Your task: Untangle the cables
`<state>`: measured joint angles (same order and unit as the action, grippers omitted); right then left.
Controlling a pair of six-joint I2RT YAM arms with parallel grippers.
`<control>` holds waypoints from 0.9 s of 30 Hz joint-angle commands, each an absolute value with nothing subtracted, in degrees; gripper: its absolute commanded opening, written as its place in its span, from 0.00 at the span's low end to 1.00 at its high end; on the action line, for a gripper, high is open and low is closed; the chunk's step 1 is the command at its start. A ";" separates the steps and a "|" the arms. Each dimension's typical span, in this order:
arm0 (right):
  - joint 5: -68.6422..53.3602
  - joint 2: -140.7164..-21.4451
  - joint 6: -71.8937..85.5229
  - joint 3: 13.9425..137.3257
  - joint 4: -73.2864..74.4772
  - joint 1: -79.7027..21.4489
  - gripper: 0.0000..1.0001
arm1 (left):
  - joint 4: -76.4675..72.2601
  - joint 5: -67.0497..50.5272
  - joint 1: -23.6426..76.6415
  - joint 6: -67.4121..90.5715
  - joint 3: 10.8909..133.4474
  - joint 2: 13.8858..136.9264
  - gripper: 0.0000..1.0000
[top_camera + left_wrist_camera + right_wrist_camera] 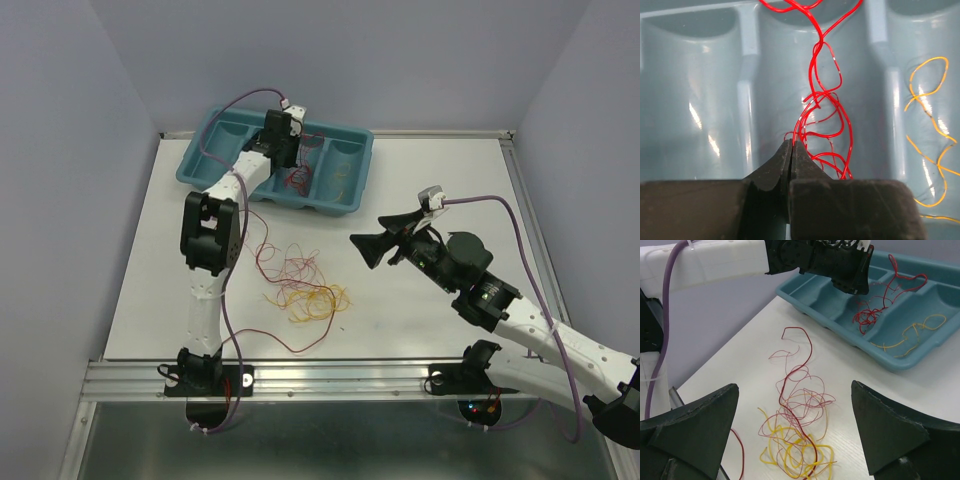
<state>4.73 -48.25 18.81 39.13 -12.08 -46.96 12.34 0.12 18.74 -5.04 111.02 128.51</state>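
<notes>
Looking down from the top camera: teal tray (200, 165) sits at 11 o'clock on the white table (430, 180). Left gripper (287, 158) is dipped into the tray's middle compartment, over a red cable (298, 180); a yellow cable (343, 178) lies in the compartment at 3 o'clock of it. Tangled pile (300, 285) of red, dark red, orange and yellow cables lies loose on the table, toward 6 o'clock from the tray. Right gripper (388, 238) hovers at 3 o'clock of the pile, apart from it, jaws spread wide, nothing between them. Left wrist camera: left gripper (792, 145) has its tips pressed together, red cable (816, 75) running into the pinch and looping up toward 12 o'clock; yellow cable (927, 62) curls in the next compartment at 3 o'clock, past a tray (747, 75) divider. Right wrist camera: right gripper (794, 390) gapes wide and empty above the tangled pile (795, 440); one dark red cable (805, 345) trails out toward 12 o'clock. Tray (805, 292) at 1 o'clock, left gripper (855, 280) over the red cable (867, 315), yellow cable (910, 332) beside it.
</notes>
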 commanded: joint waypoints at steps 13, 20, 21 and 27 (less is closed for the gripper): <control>5.27 -46.85 18.90 38.41 -14.15 -47.29 0.98 | 13.54 1.94 20.57 -7.56 109.00 127.19 0.55; 5.80 -48.33 19.07 38.85 -14.15 -47.29 0.98 | 7.57 -1.82 20.65 -9.14 99.07 114.98 0.95; 5.80 -48.77 19.07 39.02 -14.06 -47.29 0.98 | 7.30 -2.02 20.65 -9.40 98.01 113.48 0.96; 5.98 -53.95 19.07 42.09 -10.12 -47.29 0.97 | 6.68 -4.30 20.57 -12.13 88.45 98.39 0.97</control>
